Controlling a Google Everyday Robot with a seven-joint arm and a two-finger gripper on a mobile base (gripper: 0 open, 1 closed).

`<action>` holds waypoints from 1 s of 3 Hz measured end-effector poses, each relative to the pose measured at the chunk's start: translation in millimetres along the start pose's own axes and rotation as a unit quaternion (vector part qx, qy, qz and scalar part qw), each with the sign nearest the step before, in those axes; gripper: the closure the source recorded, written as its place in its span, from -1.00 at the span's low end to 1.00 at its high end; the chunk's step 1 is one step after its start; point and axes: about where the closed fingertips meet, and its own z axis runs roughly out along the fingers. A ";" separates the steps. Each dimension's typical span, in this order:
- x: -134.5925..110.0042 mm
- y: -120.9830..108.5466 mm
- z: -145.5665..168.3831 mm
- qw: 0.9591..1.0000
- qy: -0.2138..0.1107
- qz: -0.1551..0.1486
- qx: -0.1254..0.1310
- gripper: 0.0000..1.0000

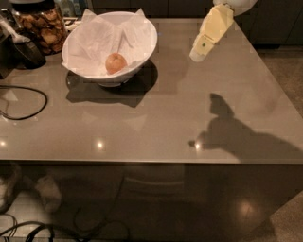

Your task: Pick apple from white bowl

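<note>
Left of the white bowl [119,78] and nearer the front edge, a black cable [34,108] loops over the grey table [156,118]. Behind and left of the bowl stands a glass jar [41,26] of brown snacks. A dark object [26,49] lies just in front of the jar; what it is cannot be made out. The bowl is lined with crumpled white paper [94,40] whose corners rise above its rim. The apple [115,63] lies inside the bowl on the paper, near the bottom, orange-red with a paler patch.

Right of the bowl and well apart from it, the gripper [199,52] hangs in the air above the table. It slants down from the arm's white housing [234,4] at the top edge, its pale yellow tip pointing down and leftward, toward the bowl. It is spread wide open. The apple lies left of the tip, beyond the bowl's right rim, well apart from it. Farther right of the bowl and nearer the front, the arm's shadow [236,139] falls on the tabletop.
</note>
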 end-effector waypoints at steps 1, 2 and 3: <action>-21.1 3.1 16.2 1.000 -0.013 0.009 -0.022 -1.00; -52.3 6.4 45.3 0.999 -0.003 -0.007 -0.048 -1.00; -89.8 14.5 67.0 0.996 -0.007 -0.049 -0.068 -1.00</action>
